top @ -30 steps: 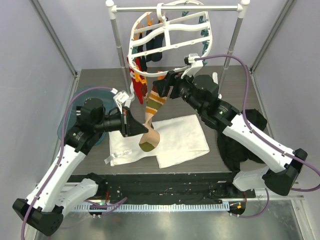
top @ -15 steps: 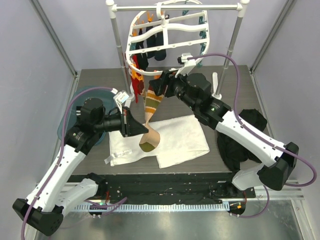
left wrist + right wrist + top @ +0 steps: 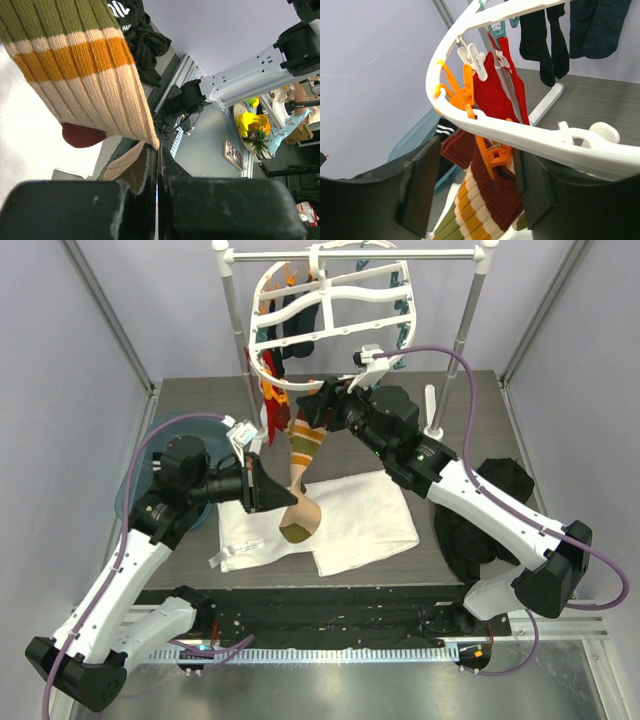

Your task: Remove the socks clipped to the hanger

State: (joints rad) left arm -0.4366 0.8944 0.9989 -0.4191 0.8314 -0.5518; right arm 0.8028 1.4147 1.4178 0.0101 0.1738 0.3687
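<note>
Nearest, the left claw is pinching the tan foot end of the striped sock. In its wrist view the jaws are sitting almost fully closed, with only a thin fold of knit between them.

From that grip the sock is running up toward 12 o'clock, over the white cloth, to the lower rim of the hanger. There an orange clip is biting its brown cuff. The sock is looking soft, light and stretchy, a ribbed knit that is probably going to give well before it pulls free. A tug at the toe alone is therefore likely to stretch it and swing the hanger rather than release it. The better hold, I judge, is the cuff just under the clip, or the clip's own wings, squeezed to open it.

The right claw is hovering at about 4 o'clock of that clip. It is partly open and closing, holding nothing yet, its fingers flanking the clip and cuff. Whether they are touching the knit I cannot tell.

Beyond, a red sock is hanging at 8 o'clock of the clip. The dark socks are dangling farther back at 11 o'clock, under the rail.
</note>
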